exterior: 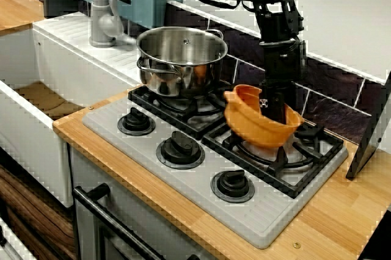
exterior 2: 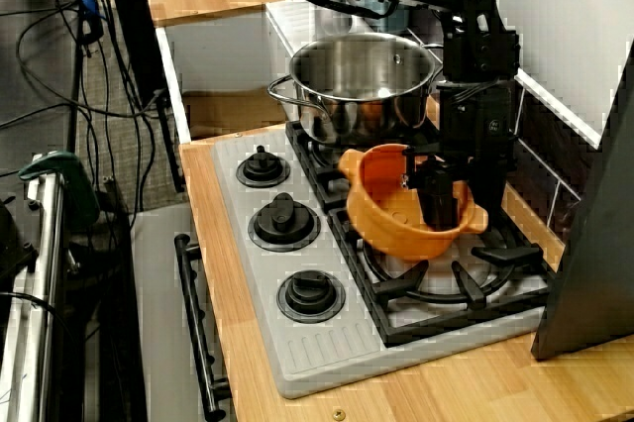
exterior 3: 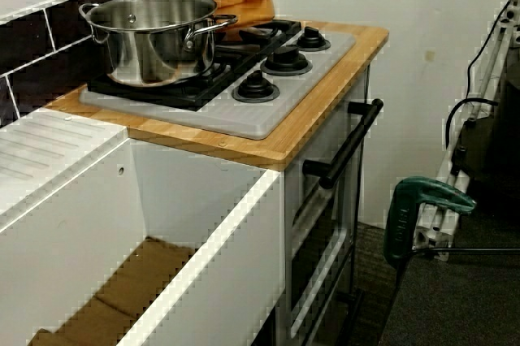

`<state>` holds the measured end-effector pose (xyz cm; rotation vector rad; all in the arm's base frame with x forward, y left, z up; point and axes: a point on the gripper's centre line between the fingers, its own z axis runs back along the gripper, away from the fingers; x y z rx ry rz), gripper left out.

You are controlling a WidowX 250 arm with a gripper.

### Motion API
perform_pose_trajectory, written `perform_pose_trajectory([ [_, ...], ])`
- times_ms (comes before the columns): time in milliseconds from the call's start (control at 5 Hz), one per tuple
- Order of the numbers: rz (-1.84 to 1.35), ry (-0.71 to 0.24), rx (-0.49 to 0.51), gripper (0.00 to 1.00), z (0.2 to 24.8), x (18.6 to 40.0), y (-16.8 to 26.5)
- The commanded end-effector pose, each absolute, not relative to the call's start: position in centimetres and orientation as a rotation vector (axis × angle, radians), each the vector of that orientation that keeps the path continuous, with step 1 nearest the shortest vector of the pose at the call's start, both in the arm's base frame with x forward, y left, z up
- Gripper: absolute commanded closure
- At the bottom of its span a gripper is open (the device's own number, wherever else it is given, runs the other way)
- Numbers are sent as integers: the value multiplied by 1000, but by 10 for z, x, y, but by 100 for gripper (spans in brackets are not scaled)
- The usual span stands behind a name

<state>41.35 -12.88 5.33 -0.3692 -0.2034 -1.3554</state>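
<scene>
Slipping is the main danger here. The orange bowl (exterior: 256, 127) hangs tilted, and the gripper (exterior: 273, 112) has it only by the far side of its rim, so all the weight pulls on one small place. If the hold is weak, the bowl could turn between the fingers or drop onto the black grate (exterior: 308, 150) of the right burner below it. The steel pot (exterior: 181, 58) stands on the back left burner, and the raised lip of the bowl is near its wall, so a sideways move could knock them together.

In the view from the side, the fingers (exterior 2: 436, 206) go down at the far wall of the bowl and are closed on it. How tightly, I cannot tell. The bowl sits directly under the gripper and spreads from it toward the knobs (exterior: 180, 149). It is low over the burner, and I cannot tell if its bottom touches the grate.
</scene>
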Motion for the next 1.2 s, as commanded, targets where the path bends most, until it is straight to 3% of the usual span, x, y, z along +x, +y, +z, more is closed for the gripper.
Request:
perform_pose_trajectory([
  [0,-1353,-273,-330,0,86,412,-121],
  [400,-1368,-263,-322,0,90,404,-117],
  [1000,-1393,-373,-328,0,106,373,-97],
])
